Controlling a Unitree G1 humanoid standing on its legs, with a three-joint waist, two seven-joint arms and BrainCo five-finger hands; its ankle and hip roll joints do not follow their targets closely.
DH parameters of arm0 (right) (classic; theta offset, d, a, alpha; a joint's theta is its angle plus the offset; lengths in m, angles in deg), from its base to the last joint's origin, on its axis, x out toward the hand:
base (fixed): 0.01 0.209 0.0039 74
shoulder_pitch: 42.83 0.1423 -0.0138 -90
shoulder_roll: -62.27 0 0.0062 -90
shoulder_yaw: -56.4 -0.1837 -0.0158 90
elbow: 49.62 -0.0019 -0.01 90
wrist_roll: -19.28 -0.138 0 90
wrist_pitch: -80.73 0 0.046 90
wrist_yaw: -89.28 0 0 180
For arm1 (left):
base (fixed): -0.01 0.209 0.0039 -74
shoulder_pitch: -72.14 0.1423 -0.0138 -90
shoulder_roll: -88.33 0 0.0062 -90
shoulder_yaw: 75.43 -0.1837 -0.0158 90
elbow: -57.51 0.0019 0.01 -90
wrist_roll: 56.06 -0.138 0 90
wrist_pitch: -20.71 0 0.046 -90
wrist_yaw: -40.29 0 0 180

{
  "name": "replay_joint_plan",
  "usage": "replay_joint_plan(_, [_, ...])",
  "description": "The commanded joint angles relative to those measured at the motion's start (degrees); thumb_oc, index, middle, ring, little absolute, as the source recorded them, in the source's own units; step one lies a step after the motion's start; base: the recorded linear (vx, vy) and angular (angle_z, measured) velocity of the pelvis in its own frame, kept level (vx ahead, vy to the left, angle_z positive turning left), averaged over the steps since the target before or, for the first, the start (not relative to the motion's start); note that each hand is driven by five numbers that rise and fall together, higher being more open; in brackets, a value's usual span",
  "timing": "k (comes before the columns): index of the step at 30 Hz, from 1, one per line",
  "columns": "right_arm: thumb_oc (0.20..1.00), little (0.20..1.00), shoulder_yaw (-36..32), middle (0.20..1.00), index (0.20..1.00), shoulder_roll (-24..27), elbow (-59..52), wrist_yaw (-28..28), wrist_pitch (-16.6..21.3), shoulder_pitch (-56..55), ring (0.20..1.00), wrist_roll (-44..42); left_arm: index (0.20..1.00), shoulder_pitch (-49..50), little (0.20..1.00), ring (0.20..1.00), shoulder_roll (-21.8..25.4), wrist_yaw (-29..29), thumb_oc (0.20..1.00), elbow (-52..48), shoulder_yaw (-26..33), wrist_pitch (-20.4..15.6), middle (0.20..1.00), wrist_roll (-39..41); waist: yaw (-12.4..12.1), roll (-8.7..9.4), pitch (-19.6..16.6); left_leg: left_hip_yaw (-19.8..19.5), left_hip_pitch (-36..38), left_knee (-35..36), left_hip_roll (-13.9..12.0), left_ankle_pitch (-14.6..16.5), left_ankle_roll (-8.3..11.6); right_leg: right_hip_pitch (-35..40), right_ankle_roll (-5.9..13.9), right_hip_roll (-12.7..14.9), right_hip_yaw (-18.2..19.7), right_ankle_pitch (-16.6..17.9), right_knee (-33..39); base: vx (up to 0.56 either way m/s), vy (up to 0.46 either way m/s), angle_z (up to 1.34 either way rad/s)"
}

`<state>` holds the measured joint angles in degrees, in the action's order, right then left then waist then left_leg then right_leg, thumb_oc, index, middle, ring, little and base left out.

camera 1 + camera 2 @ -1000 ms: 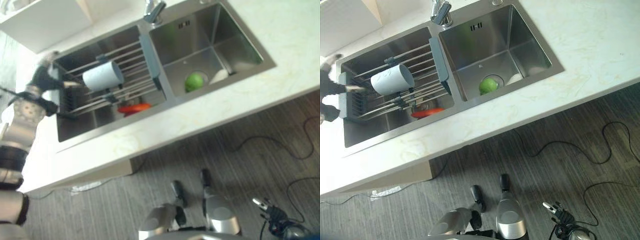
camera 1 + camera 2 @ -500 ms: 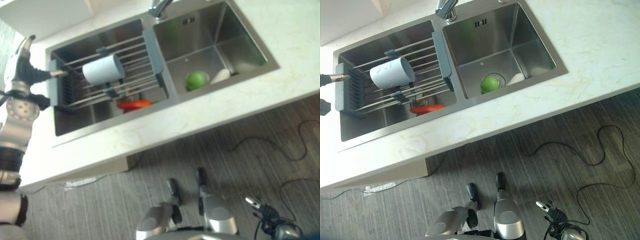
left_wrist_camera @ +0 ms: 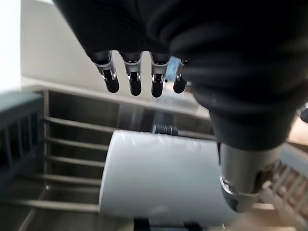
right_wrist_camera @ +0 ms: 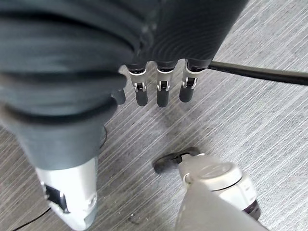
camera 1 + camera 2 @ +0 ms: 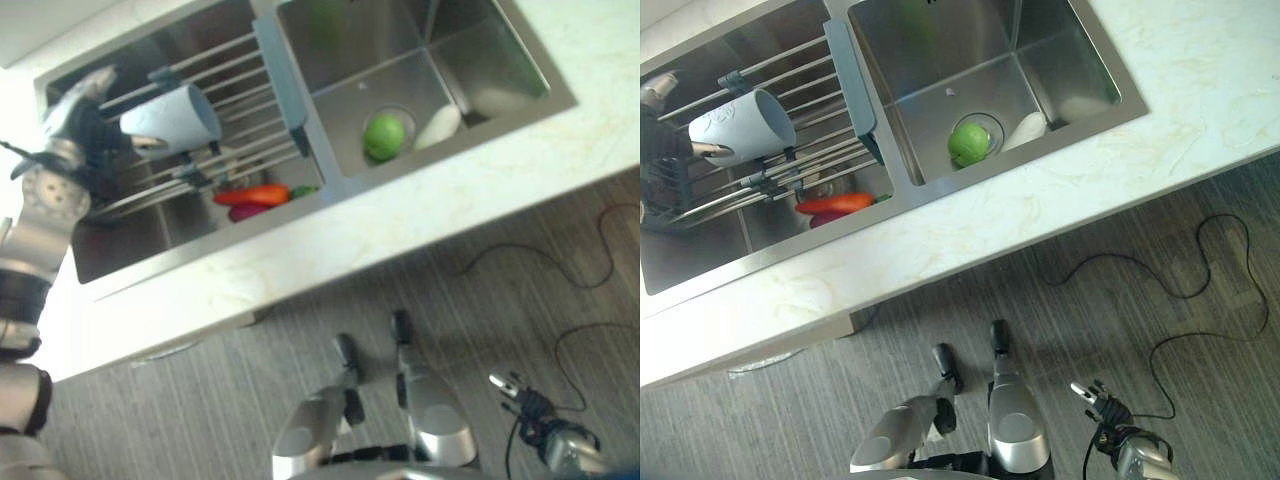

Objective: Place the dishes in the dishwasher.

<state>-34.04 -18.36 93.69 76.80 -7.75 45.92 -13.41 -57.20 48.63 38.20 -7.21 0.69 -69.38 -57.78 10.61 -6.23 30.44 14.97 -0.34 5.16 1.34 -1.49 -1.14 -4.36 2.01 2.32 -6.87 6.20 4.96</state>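
pale marble counter [image 5: 1120,170] frames a steel double sink [image 5: 330,170]. left hand [image 5: 85,125] hovers with relaxed fingers just beside the white cylindrical cup [image 3: 159,175] lying on the grey slatted drying rack [image 5: 240,120]. best to straddle the cup's middle before closing. right hand [image 5: 1110,410] hangs loose near the floor.

- A white cup [image 5: 178,117] lies on its side on the rack of metal bars [image 5: 235,150] that spans the left basin of the steel sink [image 5: 330,190], its open mouth turned toward the rack's grey end piece; it is plain and smooth (a faint mark shows on its side).
- A long white vegetable-like thing lies on the floor of the right basin, just beside a green round thing [image 5: 969,143] at the drain; whether the two touch cannot be told.
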Motion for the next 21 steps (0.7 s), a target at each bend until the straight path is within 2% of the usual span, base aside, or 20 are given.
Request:
replay_joint_plan(1, [1.0,1.0,0.7,1.0,1.0,3.2,-0.09,-0.46,-0.16,-3.08,1.0,-1.41,1.0,-4.77,1.0,1.0,3.87,-1.53,1.0,3.76,1.56,-0.01,1.0,-1.03,0.07,-0.66,-3.42,-1.78,-4.75,-2.11,-3.03,-1.41,4.62,-4.2,9.3,8.84,-1.39,-3.0,-7.14,-0.02,0.063,0.01])
replay_joint_plan(5, [1.0,1.0,0.47,1.0,1.0,4.12,-0.7,-0.13,-0.33,-3.2,1.0,-1.73,1.0,-4.48,1.0,1.0,4.68,0.34,1.0,4.67,1.62,-1.22,1.0,-0.93,0.24,-1.61,-2.57,-1.81,-5.24,-2.1,-2.7,-1.54,4.72,-5.07,9.41,9.19,-1.12,-3.04,-7.65,0.0,0.055,-0.01])
replay_joint_plan(8, [1.0,1.0,-0.27,1.0,1.0,4.9,-1.15,-0.33,-0.66,-3.37,1.0,-1.65,1.0,-3.73,1.0,1.0,4.7,6.8,1.0,3.89,1.48,0.97,1.0,-1.02,0.42,-2.24,-2.12,-1.9,-5.53,-2.22,-2.45,-1.61,4.74,-5.61,9.48,9.45,-1.06,-3.06,-8.11,0.0,0.047,-0.03])
replay_joint_plan(11, [1.0,1.0,-0.6,1.0,1.0,5.31,-1.36,-0.48,-0.56,-3.32,1.0,-1.37,1.0,-3.65,1.0,1.0,4.21,9.7,1.0,4.13,0.87,3.27,1.0,-1.68,0.6,-2.55,-2.03,-1.85,-5.58,-2.4,-2.3,-1.54,4.7,-5.67,9.48,9.56,-1.15,-3.13,-8.29,0.0,0.013,-0.01])
replay_joint_plan(14, [1.0,1.0,-0.62,1.0,1.0,6.04,-1.93,-0.7,-0.73,-3.16,1.0,-1.38,1.0,-4.13,1.0,1.0,4.04,8.67,1.0,5.13,0.04,4.11,1.0,-1.24,0.88,-2.69,-1.96,-1.57,-5.84,-2.78,-2.29,-1.57,4.61,-6.01,9.45,9.82,-1.1,-3.16,-8.66,0.01,0.027,0.0])
replay_joint_plan(16, [1.0,1.0,-0.53,1.0,1.0,6.3,-2.43,-0.64,-0.72,-3.28,1.0,-1.56,1.0,-4.57,1.0,1.0,4.35,5.86,1.0,5.66,-0.07,4.05,1.0,-1.21,1.0,-2.78,-1.95,-1.41,-6.08,-2.91,-2.24,-1.61,4.57,-6.44,9.41,9.92,-0.94,-3.2,-8.99,0.02,0.034,0.0])
replay_joint_plan(17, [1.0,1.0,-0.36,1.0,1.0,6.32,-2.92,-0.48,-0.75,-3.52,1.0,-1.7,1.0,-4.98,1.0,1.0,4.97,2.16,1.0,6.02,0.33,4.11,1.0,-1.04,1.07,-2.76,-1.8,-1.32,-6.39,-3.09,-2.24,-1.58,4.57,-6.86,9.4,10.05,-0.82,-3.28,-9.29,0.0,0.0,0.0])
replay_joint_plan(21, [1.0,1.0,-0.25,1.0,1.0,6.25,-2.74,-0.29,-0.52,-3.76,1.0,-2.17,1.0,-5.16,1.0,1.0,5.67,0.1,1.0,6.7,1.01,3.06,1.0,-1.64,1.0,-2.8,-1.6,-1.26,-6.71,-3.13,-2.17,-1.62,4.58,-7.34,9.44,10.17,-0.8,-3.22,-9.51,0.0,0.012,-0.05])
